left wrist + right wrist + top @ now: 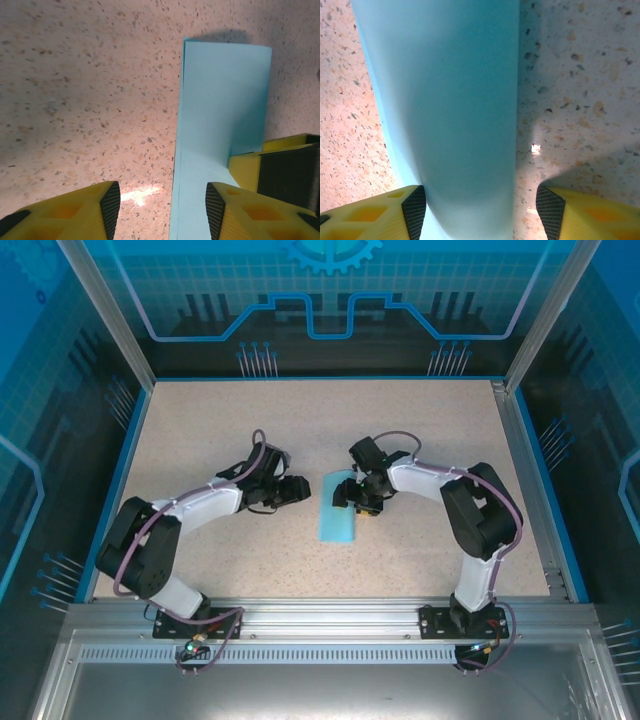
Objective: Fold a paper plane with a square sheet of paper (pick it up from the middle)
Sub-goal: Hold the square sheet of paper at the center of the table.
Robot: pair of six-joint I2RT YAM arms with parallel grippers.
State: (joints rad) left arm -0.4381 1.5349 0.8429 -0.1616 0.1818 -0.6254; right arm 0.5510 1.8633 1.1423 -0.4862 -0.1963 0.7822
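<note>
The square sheet of paper (pixel 336 512) is light blue and lies folded double as a narrow rectangle in the middle of the table, between the two arms. My left gripper (pixel 298 490) stands open just left of it. In the left wrist view the paper (pixel 222 100) has its long left edge between the open fingertips (pixel 216 207) of the left gripper (pixel 162 210). My right gripper (pixel 358 498) is over the paper's upper right part. In the right wrist view the paper (pixel 450 100) bulges upward inside the open right gripper (pixel 482 212), against the left fingertip (pixel 414 210).
The speckled beige table (pixel 200 420) is bordered by blue walls at the back and sides and an aluminium rail (pixel 320 615) at the near edge. A yellow finger of the right gripper (pixel 285 170) shows close to the left gripper's right fingertip.
</note>
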